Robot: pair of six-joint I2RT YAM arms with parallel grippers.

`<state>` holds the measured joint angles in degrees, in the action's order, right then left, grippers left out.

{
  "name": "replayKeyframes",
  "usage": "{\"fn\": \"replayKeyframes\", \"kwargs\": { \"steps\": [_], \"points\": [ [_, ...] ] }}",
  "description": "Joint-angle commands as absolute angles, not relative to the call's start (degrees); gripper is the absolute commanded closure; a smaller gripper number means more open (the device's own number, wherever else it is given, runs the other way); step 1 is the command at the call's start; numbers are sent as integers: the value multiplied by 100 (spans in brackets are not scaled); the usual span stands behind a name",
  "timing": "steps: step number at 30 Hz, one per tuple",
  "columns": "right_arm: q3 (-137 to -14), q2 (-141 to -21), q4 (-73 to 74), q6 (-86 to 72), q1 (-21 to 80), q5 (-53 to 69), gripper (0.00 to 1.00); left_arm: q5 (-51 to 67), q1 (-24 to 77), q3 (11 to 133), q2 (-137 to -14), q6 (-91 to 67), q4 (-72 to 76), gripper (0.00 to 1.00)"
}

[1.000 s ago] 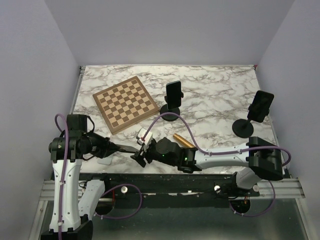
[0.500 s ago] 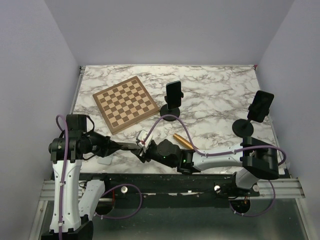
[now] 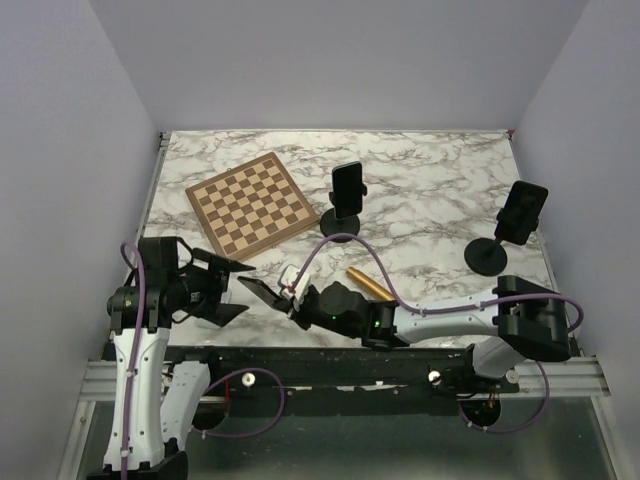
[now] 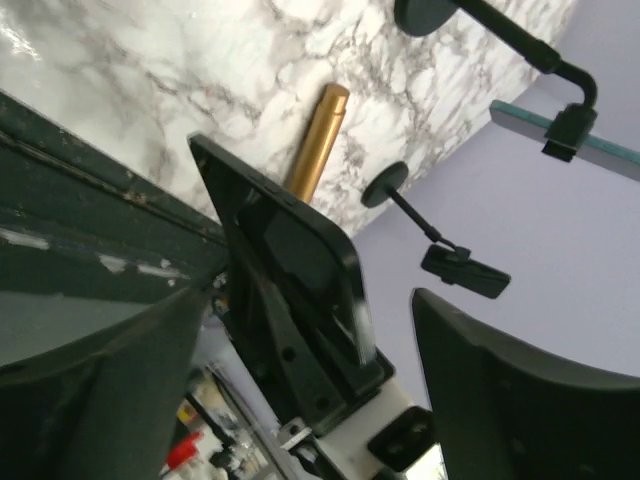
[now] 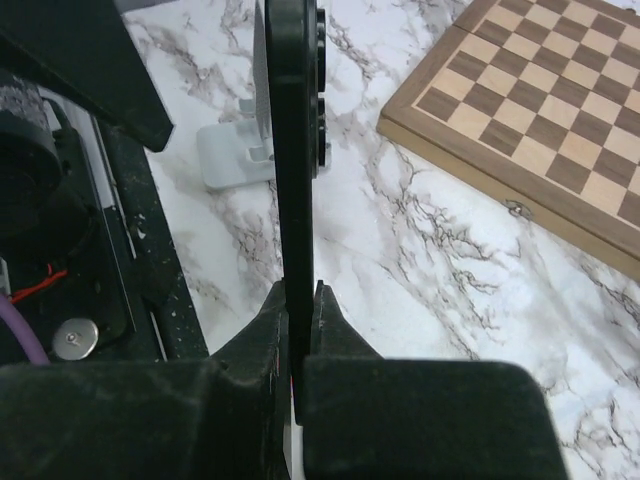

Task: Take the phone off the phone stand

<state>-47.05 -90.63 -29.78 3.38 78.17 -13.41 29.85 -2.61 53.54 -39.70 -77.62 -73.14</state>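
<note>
The right gripper [image 5: 300,305] is pinching the phone [image 5: 295,120] edge-on, holding it clear of the white phone stand [image 5: 232,152] at that view's upper left (removal looks done). The left gripper [image 3: 228,289] is hovering alongside, fingers spread. Next is probably passing the phone to the left gripper.

We see a white marble-patterned bench [image 3: 440,190] closed in on three sides by plain lavender walls [image 3: 340,60], evenly lit, with a black frame [image 3: 250,357] along its near edge.
</note>
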Motion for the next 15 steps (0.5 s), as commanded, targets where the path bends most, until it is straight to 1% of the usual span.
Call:
{"fn": "replayKeyframes", "kwargs": {
  "steps": [1,5,10,15],
  "points": [
    [-4608,-8272,-2746,-480,7739,-1488,99,2782,-272,5809,-3910,-7617,-6779,2],
    [-4535,-7738,-1665,-1150,7724,-2006,99,1840,-273,6510,-4099,-6769,-6637,1],
    [-4624,-6964,674,-2354,7534,-2801,99,693,-265,6977,-4029,-5606,-5999,1],
    [-4576,-5991,2480,-3497,6966,-2789,99,569,-226,6903,-3979,-5295,-5156,2]
  ]
}}
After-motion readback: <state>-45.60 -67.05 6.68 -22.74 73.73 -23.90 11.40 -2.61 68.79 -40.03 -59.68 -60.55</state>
